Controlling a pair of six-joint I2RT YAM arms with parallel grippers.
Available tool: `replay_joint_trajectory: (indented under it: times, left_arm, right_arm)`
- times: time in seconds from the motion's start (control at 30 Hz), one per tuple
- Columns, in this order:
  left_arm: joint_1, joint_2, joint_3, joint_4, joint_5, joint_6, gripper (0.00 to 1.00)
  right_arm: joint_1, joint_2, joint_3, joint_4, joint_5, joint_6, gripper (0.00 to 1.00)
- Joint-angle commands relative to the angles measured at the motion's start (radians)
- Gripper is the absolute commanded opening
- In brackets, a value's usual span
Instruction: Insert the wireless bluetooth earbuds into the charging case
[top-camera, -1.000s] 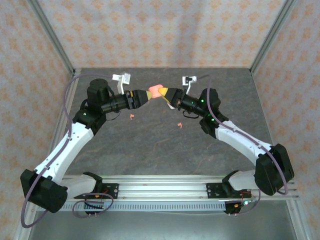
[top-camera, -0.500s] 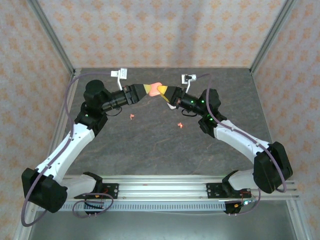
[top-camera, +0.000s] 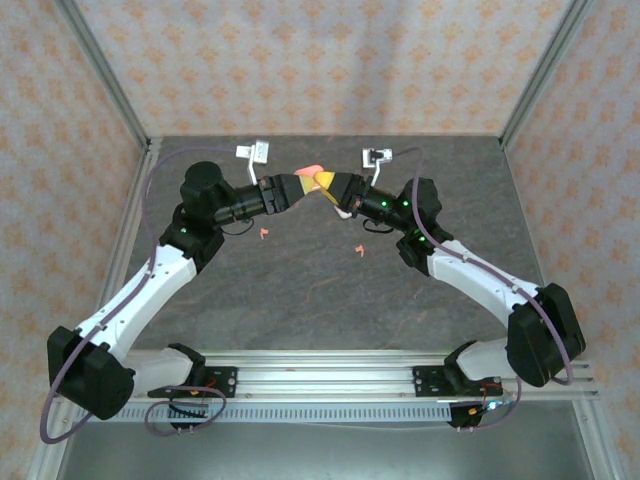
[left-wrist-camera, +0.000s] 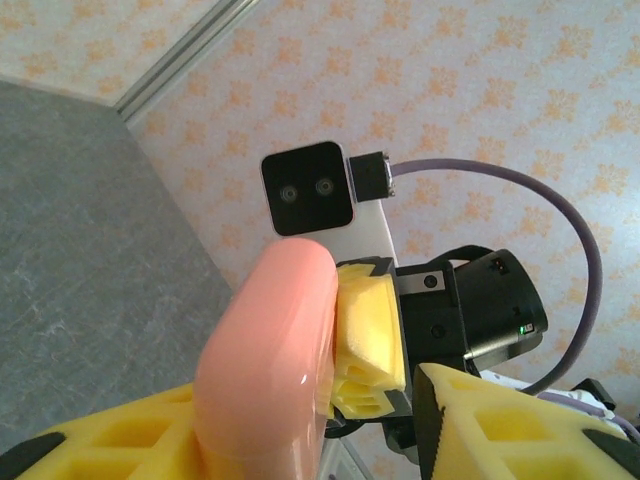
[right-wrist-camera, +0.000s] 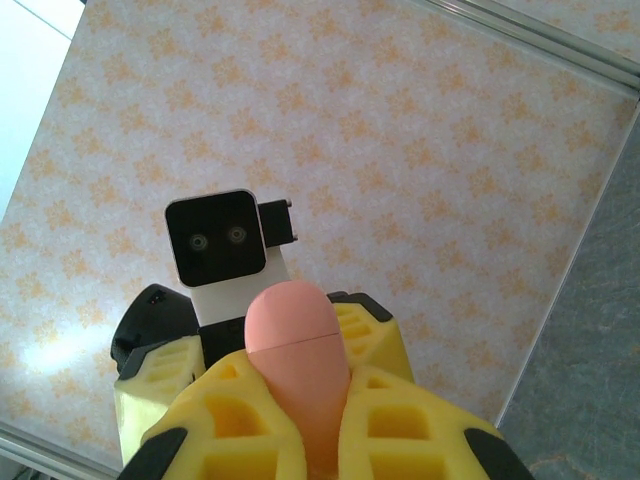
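Note:
A coral-pink charging case (top-camera: 312, 172) hangs in the air over the back middle of the table, lid closed. My right gripper (top-camera: 326, 184) is shut on it, a yellow finger on either side of the case (right-wrist-camera: 295, 350). My left gripper (top-camera: 302, 182) meets it from the left, jaws partly apart around the case (left-wrist-camera: 270, 350). One left finger lies against the case, and a gap shows before the other finger (left-wrist-camera: 480, 425). Two coral-red earbuds lie on the table, one (top-camera: 264, 232) below the left gripper and one (top-camera: 357, 249) below the right.
The grey table (top-camera: 300, 290) is walled by patterned panels and aluminium posts (top-camera: 105, 85). The arms' base rail (top-camera: 320, 375) runs along the near edge. Both arms arch inward and their wrists nearly touch at the back.
The left gripper's jaws have narrowed around the case, and the left arm's elbow has swung slightly right. The right arm and the case have stayed put.

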Motion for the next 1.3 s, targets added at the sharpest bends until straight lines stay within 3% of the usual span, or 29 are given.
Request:
replay_joint_trajectory:
  times: [0.0,0.33,0.43,0.53,0.7,0.83,0.93,1.03,1.13,1.27]
  left_arm:
    - [-0.007,0.000,0.006,0.045,0.021,0.020,0.47]
    - [-0.007,-0.012,0.003,0.026,-0.015,0.038,0.18]
    - [-0.006,-0.022,0.003,-0.006,-0.033,0.058,0.00]
    - [-0.006,-0.038,-0.001,-0.033,-0.052,0.088,0.00]
    - [-0.007,-0.082,0.039,-0.194,-0.070,0.279,0.00]
    - [-0.007,-0.139,0.088,-0.363,-0.070,0.533,0.00]
    - [-0.007,-0.175,0.104,-0.440,-0.031,0.728,0.00]
    - [-0.011,-0.218,0.093,-0.490,0.040,0.942,0.00]
    - [-0.011,-0.247,0.113,-0.596,0.020,1.081,0.00]
    - [-0.010,-0.265,0.118,-0.662,0.030,1.144,0.00]
  right_arm:
    - [0.007,-0.026,0.041,0.044,-0.012,0.001,0.00]
    - [0.006,-0.035,0.029,0.038,-0.007,-0.010,0.00]
    - [0.008,-0.040,0.027,0.034,-0.005,-0.017,0.00]
    - [0.009,-0.049,0.028,0.011,-0.002,-0.038,0.00]
    - [0.007,-0.106,0.063,-0.190,-0.011,-0.189,0.31]
    - [0.008,-0.202,0.163,-0.584,-0.004,-0.462,0.47]
    - [0.006,-0.245,0.245,-0.827,0.019,-0.636,0.50]
    - [0.008,-0.270,0.290,-0.951,0.024,-0.720,0.52]
    - [0.023,-0.279,0.310,-1.004,0.019,-0.754,0.54]
    - [0.121,-0.262,0.355,-1.107,0.099,-0.865,0.56]
